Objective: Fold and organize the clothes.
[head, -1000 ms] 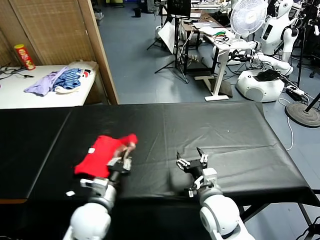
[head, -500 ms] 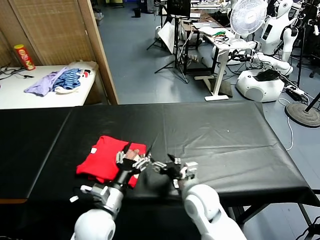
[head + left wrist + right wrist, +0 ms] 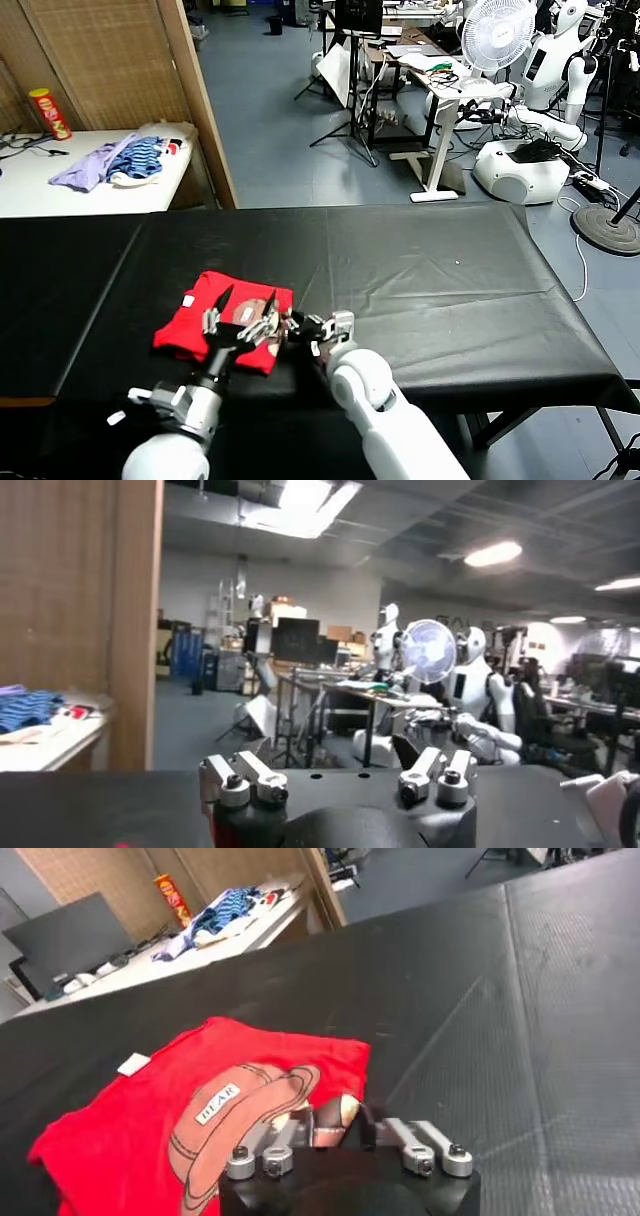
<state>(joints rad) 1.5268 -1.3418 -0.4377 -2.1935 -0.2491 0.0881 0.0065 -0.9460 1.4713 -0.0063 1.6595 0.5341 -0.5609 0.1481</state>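
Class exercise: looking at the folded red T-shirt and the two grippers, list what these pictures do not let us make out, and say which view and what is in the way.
- Head view: the near edge of the red T-shirt is hidden behind the left gripper and right gripper.
- Right wrist view: whether the right gripper holds cloth is blurred; the bear print is cut off by the gripper body.
- Left wrist view: the shirt is cut off below the edge.
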